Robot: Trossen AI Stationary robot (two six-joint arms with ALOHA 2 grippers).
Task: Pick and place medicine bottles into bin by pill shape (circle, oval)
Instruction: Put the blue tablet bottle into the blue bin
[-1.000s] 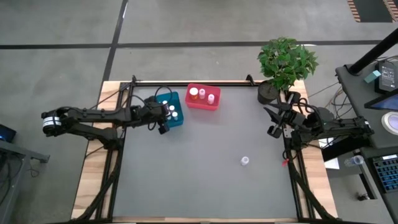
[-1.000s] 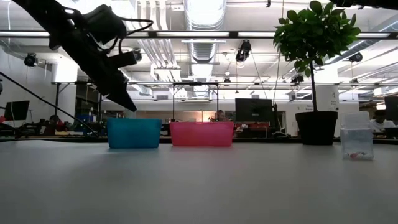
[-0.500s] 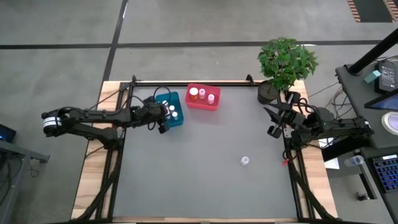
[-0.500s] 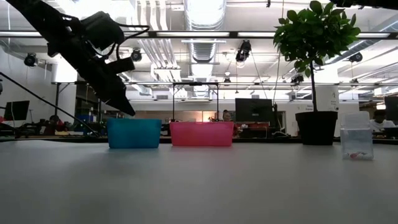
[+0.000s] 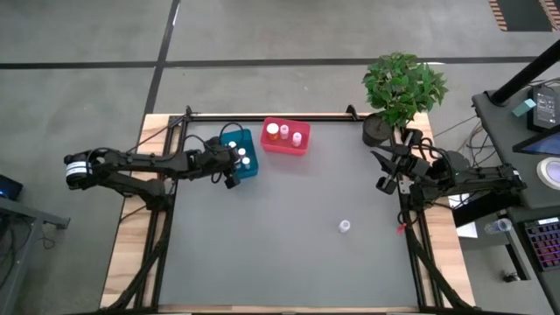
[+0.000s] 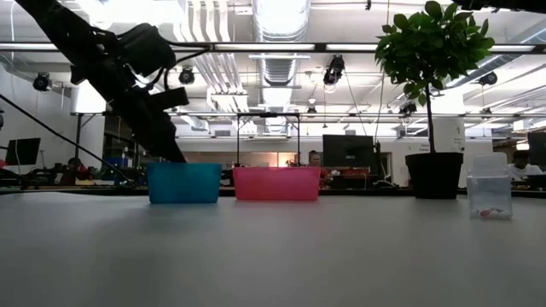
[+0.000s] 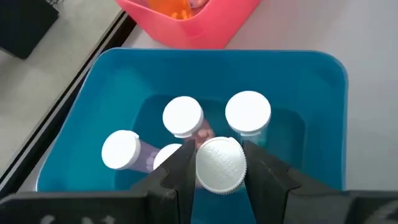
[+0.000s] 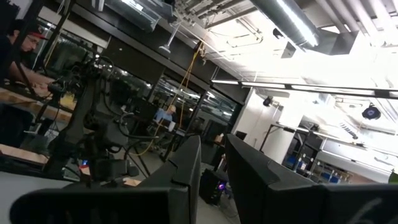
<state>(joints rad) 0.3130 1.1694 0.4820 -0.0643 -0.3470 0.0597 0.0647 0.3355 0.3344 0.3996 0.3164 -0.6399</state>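
The left end effector [image 7: 219,167] hangs over the blue bin [image 7: 311,87] at the far left of the table [image 5: 289,236], its fingers clamped on the white cap of a medicine bottle [image 7: 220,163] held just above the four bottles already standing inside. Beside the blue bin, the pink bin [image 5: 286,138] holds about three more, one of them orange, though the high view is too coarse for a sure count. One last bottle [image 5: 345,227] stands alone on the table, well apart from both bins and nearer the right arm. The right end effector [image 5: 382,171] waits at the table's right edge beside the potted plant [image 5: 401,86], its fingers standing a narrow gap apart with nothing between them. By this showing the sorting is nearly finished: the held bottle has yet to be released into the blue bin, and the lone bottle on the table remains to be picked up and sorted.
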